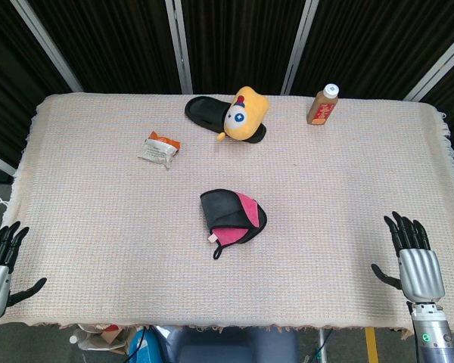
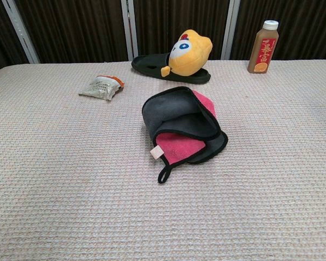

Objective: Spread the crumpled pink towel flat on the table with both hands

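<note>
Left hand: my left hand (image 1: 0,265) hovers above the near left edge of the surface (image 1: 98,204), fingers spread apart, holding nothing; seen only in the head view.
Packet: a small crumpled white-and-orange packet (image 1: 160,148) lies left of centre toward the far side, well apart from the towel.
Slipper: a black slipper (image 1: 212,113) lies at the far edge, with a yellow plush toy (image 1: 246,113) resting on it and covering its right part.
Towel: the pink towel (image 1: 232,215) lies near the middle of the surface, folded over itself, dark grey side wrapped over the pink face, black trim along the edge, a white tag and a black loop at its near corner. Neither hand touches it.
Bottle: a brown bottle (image 1: 324,104) with a white cap stands upright at the far right, right of the slipper.
Right hand: my right hand (image 1: 416,261) hovers above the near right edge, fingers apart, holding nothing, well apart from the towel.
</note>
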Robot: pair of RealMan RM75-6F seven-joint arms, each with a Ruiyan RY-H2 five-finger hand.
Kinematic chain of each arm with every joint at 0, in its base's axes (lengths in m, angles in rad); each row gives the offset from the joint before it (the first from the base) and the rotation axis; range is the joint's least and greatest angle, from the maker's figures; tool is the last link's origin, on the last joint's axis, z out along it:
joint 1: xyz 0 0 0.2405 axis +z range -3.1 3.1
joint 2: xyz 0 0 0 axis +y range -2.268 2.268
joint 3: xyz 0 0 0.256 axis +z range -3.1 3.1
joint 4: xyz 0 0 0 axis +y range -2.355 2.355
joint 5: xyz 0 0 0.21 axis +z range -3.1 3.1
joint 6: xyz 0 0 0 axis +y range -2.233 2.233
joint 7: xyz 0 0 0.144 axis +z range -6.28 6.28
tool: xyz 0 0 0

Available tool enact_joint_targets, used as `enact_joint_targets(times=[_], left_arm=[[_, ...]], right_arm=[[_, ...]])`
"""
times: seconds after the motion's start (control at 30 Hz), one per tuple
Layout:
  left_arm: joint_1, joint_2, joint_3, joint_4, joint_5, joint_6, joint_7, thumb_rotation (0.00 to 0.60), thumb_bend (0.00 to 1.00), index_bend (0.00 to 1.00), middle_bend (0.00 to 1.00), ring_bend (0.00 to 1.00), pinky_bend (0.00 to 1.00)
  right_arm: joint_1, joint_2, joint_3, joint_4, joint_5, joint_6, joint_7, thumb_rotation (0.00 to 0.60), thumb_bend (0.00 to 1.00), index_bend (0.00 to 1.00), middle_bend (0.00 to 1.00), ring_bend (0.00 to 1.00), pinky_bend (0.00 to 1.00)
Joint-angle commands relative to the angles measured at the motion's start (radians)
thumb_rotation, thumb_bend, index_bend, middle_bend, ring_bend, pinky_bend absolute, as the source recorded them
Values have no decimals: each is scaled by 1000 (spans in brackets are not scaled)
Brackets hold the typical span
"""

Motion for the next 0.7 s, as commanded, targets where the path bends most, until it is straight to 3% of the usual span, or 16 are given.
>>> enact_joint_targets(times=[0.03, 0.5, 0.6, 0.7], left_arm=[[1, -1, -1, 0, 1, -6, -4, 600, 0, 0, 0, 0, 0], [7, 3, -13, 2, 5, -14, -2, 600, 0, 0, 0, 0, 0], [8, 6, -18, 0, 2, -16, 6, 600, 0, 0, 0, 0, 0], [7, 5, -22, -3, 0, -19, 9, 600, 0, 0, 0, 0, 0]], right_arm=[[-1, -1, 2, 1, 1, -1, 4, 600, 195, 0, 0, 0, 0], [0, -2, 14, -15, -6, -6, 27, 600, 194, 17, 0, 0, 0], [7, -6, 19, -15, -16, -7, 47, 600, 194, 153, 19, 0, 11], [16, -6, 22, -39, -31, -12, 73, 600, 195, 343, 118, 7, 50]])
